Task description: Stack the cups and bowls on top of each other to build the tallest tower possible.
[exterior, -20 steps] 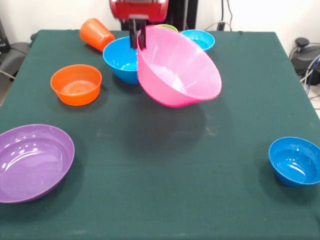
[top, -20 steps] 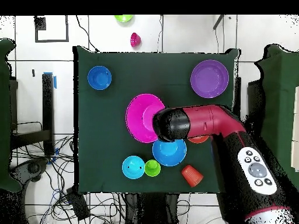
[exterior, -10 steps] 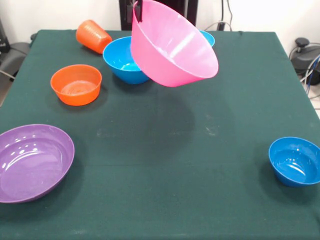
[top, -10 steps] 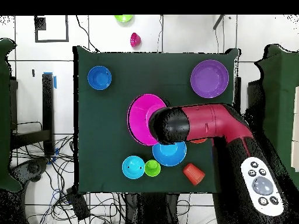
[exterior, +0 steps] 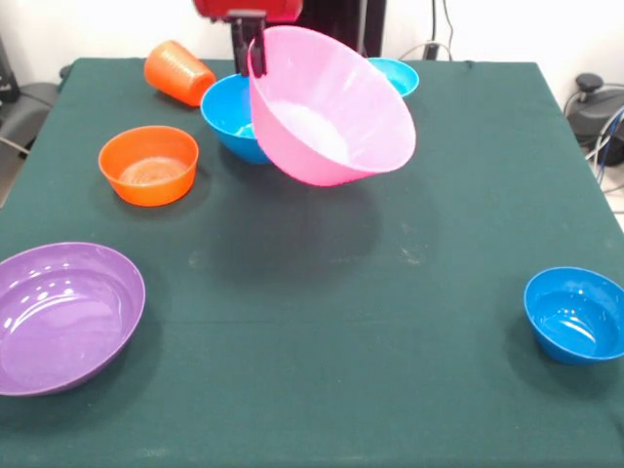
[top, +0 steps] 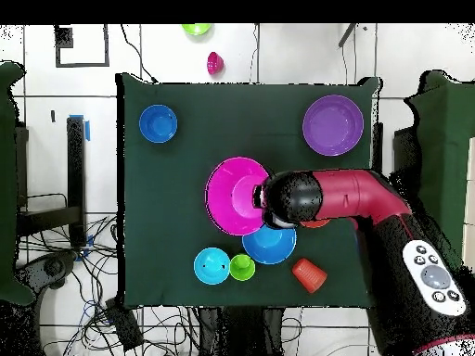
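The gripper, at the top centre of the front view, has its dark fingers closed across the rim of the huge glossy pink plastic bowl. The bowl hangs tilted and clear of the green counter, its shadow on the cloth below it and its mouth turned up and toward the camera. In the overhead view the red and black arm reaches in from the right to the bowl's right edge.

Judging by its look, the bowl is thin, stiff and light but wide, so a pinch at one point of the rim lets it swing and may slip on the smooth plastic. The rim is probably the only place narrow enough to grip, and slow motion should suit it.

Behind it sit the medium blue bowl and the small cyan bowl, while the ribbed orange cup lies on its side at the upper left. The small orange bowl, the shallow purple bowl and the small dark blue bowl stand apart nearer the camera. Nothing is stacked yet.
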